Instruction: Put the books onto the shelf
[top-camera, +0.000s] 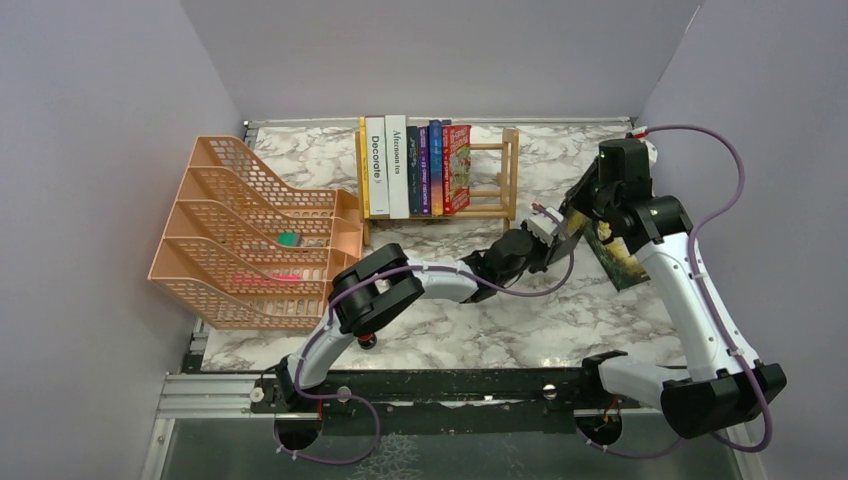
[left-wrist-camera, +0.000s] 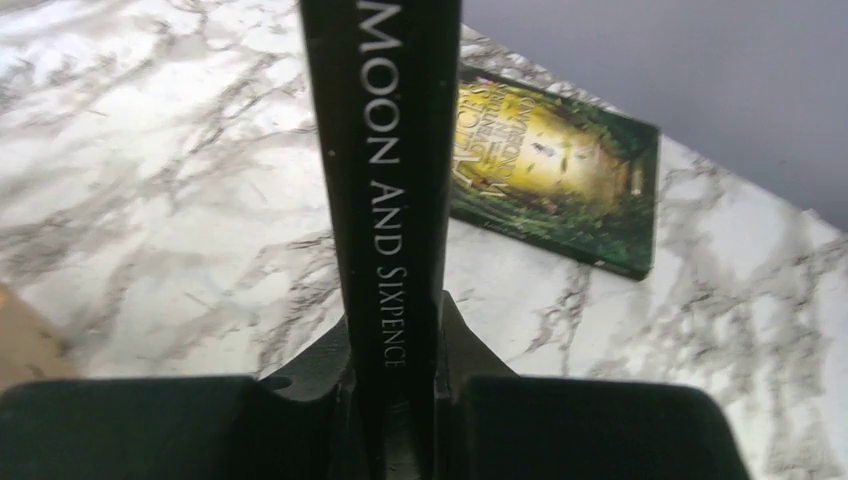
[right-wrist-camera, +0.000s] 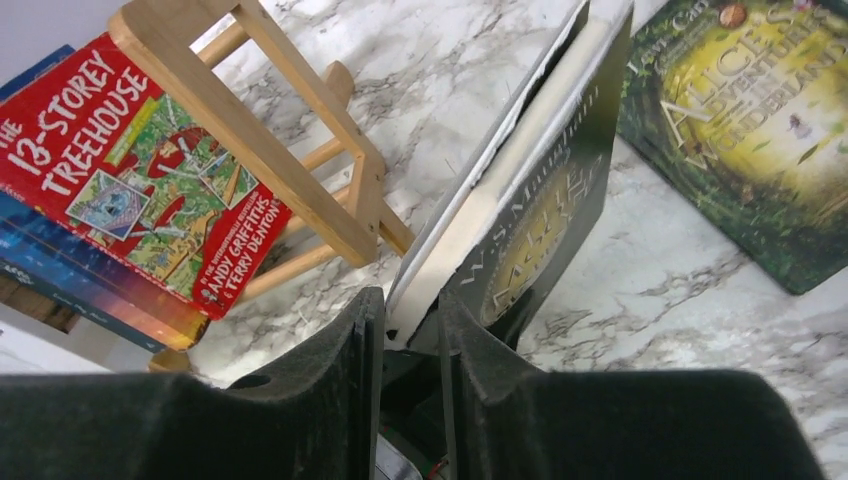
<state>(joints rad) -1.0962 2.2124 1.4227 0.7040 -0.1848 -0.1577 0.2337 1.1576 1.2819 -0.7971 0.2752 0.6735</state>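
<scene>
About seven books (top-camera: 415, 168) stand upright on the shelf (top-camera: 508, 170), packed toward its left end, so I judge most of the job done. Two are left out here. The black book (left-wrist-camera: 385, 180), Moon and Sixpence, is tilted just right of the shelf, and both arms have it: my left hand (left-wrist-camera: 395, 335) is clamped narrow on the spine, my right hand (right-wrist-camera: 410, 320) pinches cover and page edge. The green Alice book (right-wrist-camera: 760, 130) lies flat on the bench (top-camera: 470, 335) beyond, nobody touching it. I reckon black goes beside the red book (right-wrist-camera: 140, 180), then Alice
</scene>
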